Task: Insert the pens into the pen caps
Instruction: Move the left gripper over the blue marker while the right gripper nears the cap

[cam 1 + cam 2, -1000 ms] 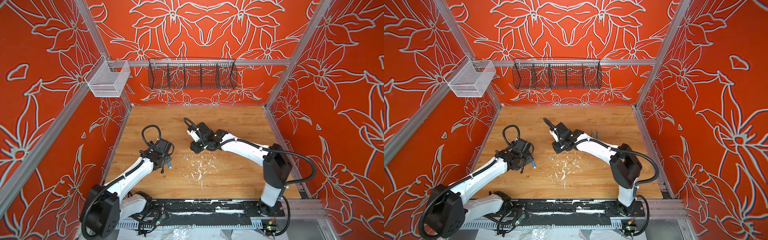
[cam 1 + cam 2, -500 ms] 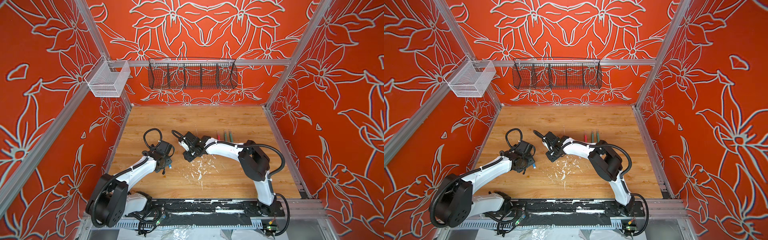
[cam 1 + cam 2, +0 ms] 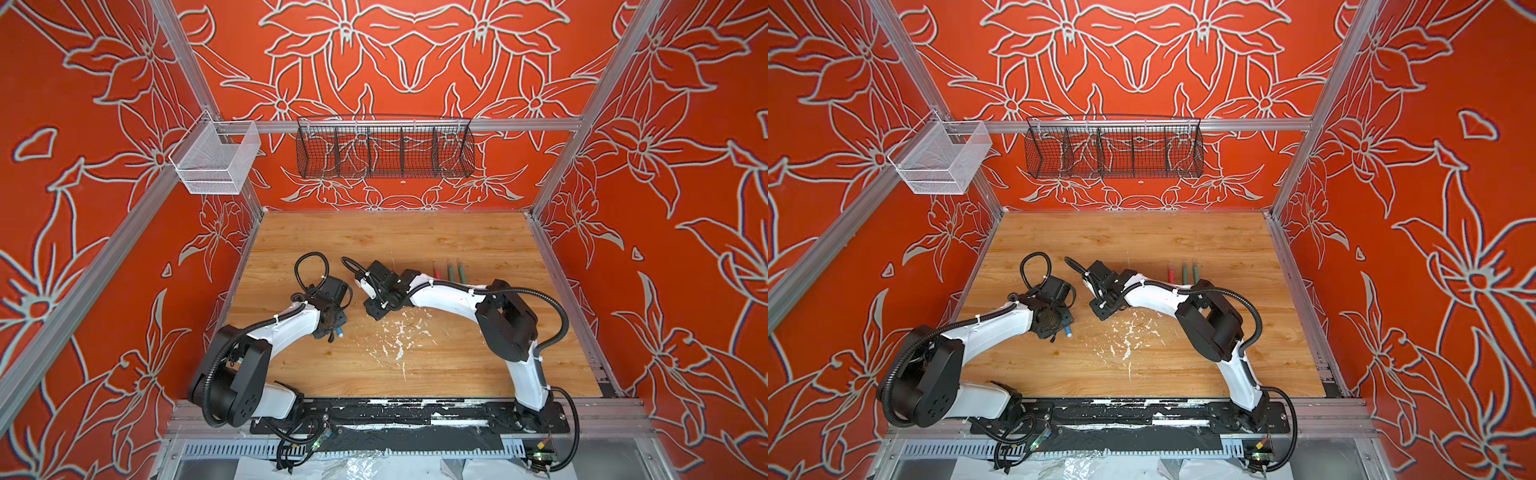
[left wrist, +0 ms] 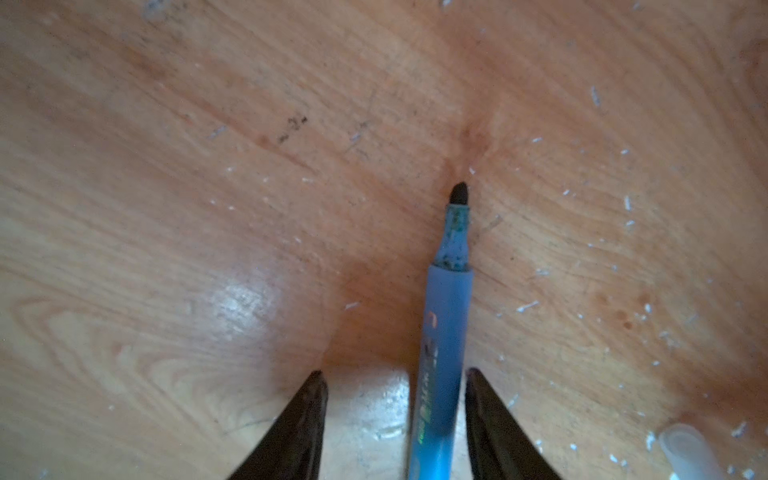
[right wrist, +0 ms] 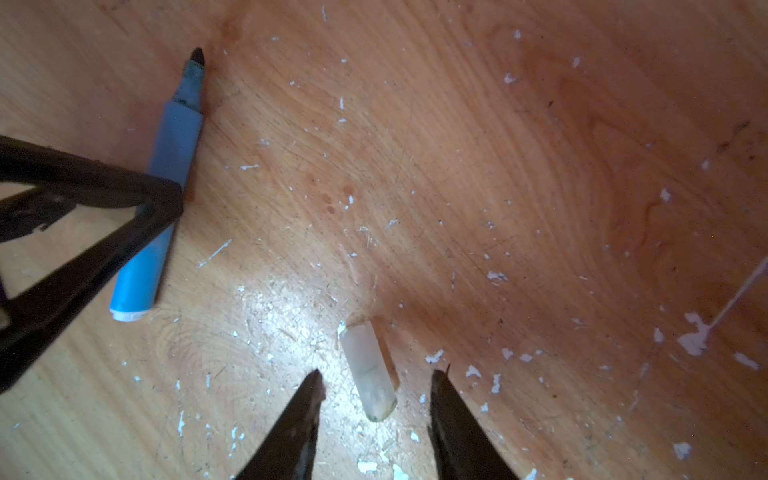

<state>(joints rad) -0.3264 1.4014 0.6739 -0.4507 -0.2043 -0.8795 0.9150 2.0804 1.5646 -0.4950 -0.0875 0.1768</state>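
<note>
Blue pen [image 4: 446, 332] lies flat on the wooden table [image 5: 540, 166] between the spread jaws of the left gripper [image 4: 395, 376]; the right gripper [image 5: 377, 374], also spread, straddles a translucent pen cap [image 5: 369, 372].

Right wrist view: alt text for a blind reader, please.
A translucent pen cap lies on the flecked wooden table between the open fingertips of the right end effector. Nearby, an uncapped blue pen lies flat, crossed by the left end effector.
</note>
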